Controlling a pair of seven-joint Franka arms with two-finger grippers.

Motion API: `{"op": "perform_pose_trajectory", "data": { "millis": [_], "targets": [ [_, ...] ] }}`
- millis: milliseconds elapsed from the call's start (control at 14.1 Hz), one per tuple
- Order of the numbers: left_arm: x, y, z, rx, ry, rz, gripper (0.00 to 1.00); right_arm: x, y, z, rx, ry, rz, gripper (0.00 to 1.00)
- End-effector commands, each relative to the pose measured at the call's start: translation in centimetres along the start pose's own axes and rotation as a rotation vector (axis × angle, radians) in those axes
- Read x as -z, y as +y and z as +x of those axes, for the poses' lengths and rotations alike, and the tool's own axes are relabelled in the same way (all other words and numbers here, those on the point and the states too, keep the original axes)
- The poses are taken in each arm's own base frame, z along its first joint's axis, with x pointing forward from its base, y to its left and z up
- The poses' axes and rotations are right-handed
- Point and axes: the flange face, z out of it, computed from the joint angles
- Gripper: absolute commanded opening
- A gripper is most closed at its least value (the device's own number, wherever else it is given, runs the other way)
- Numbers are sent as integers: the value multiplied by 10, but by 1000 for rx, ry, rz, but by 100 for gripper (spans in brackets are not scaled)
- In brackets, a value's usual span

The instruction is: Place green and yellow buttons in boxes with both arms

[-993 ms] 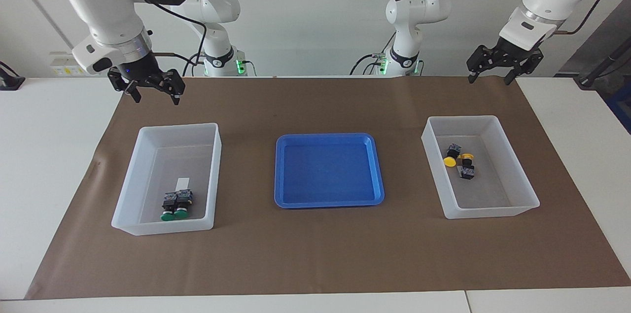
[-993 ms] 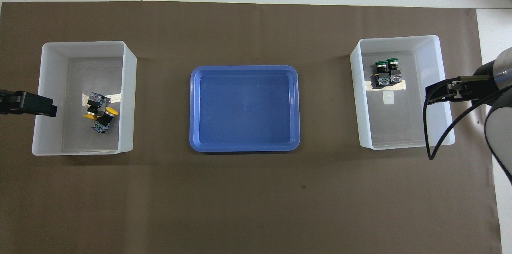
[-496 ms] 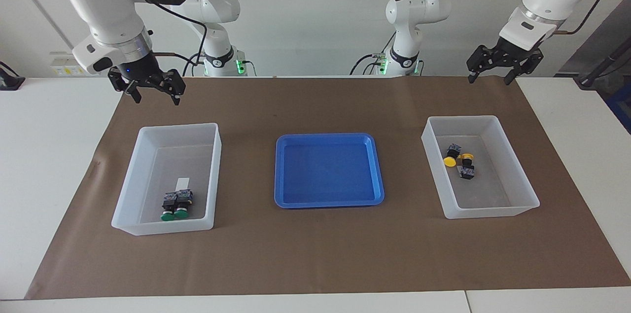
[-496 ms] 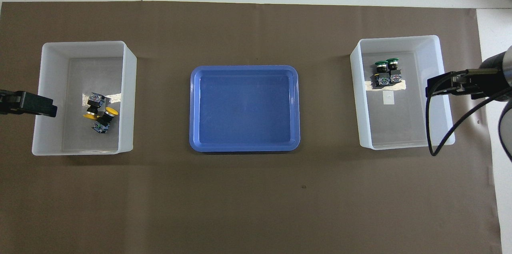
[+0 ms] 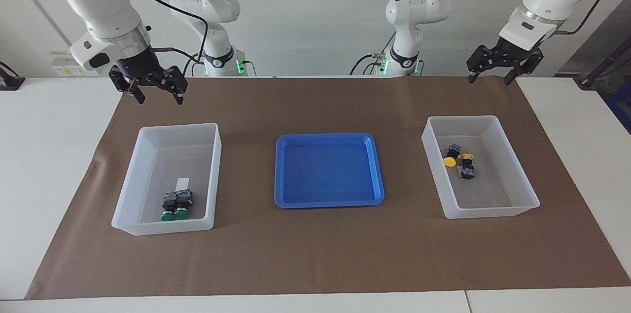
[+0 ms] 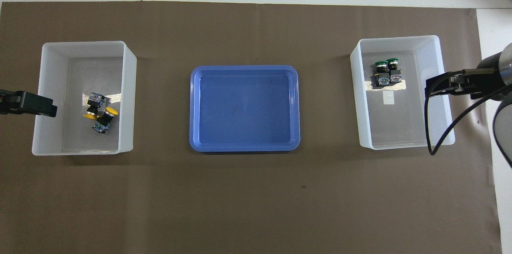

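Already both green buttons (image 5: pixel 175 205) lie side by side in the box (image 5: pixel 148 226) at the right arm's end of the table, toward its edge farthest from the robots, and both yellow buttons (image 5: pixel 457 160) lie touching in the box (image 5: pixel 493 212) at the left arm's end. On the clock face of the facing view, these boxes sit at nine and three o'clock around the blue tray (image 5: pixel 329 202), which holds nothing.

Over the last second the only change is small: the right gripper (image 5: pixel 155 97) has drifted up and slightly away from the robots; its fingers are spread wide and empty. The left gripper (image 5: pixel 488 77) hangs unmoved over the mat's edge near the robots, at about twelve o'clock from the yellow box, fingers also apart, holding nothing.

To my eye the sorting looks finished, and the arms are all but still.
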Motion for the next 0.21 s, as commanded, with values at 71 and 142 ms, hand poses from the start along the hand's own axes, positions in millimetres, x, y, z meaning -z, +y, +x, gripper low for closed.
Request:
{"op": "perform_pose_trajectory", "data": {
  "millis": [71,142],
  "targets": [
    [0,0,-2,11,-12,0,100,0,-1,0,18,5,-16,100],
    [0,0,-2,11,-12,0,100,0,-1,0,18,5,-13,100]
  ]
}}
